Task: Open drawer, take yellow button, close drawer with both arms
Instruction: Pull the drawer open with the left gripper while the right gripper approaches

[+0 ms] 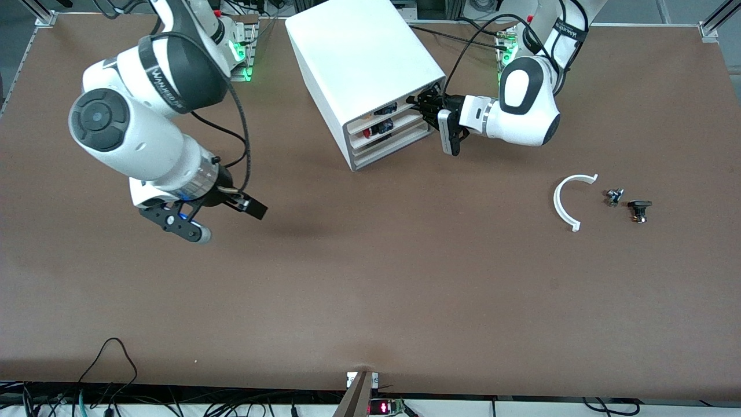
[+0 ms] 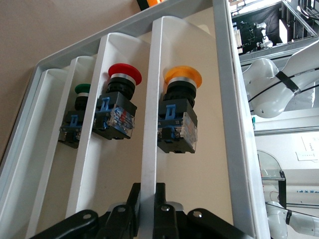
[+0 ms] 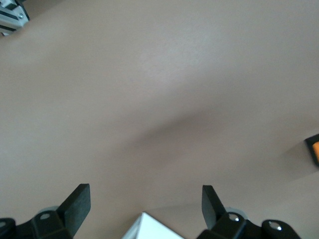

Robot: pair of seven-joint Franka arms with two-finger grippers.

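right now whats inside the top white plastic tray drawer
The top white plastic tray drawer holds one orange-capped push button with a black body. The left gripper grips the drawer's front wall, hiding that edge.

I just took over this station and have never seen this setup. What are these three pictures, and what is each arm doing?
Two robot arms work at a brown table. The wide picture looks down from across it; the other two come from cameras on each arm's wrist. The left gripper is shut on the front edge of the top drawer of a white cabinet. Inside that drawer lies the orange-capped button; lower drawers hold red and green ones. The right gripper is moving, open, over bare table. A white curved piece and two small parts lie toward the left arm's end.
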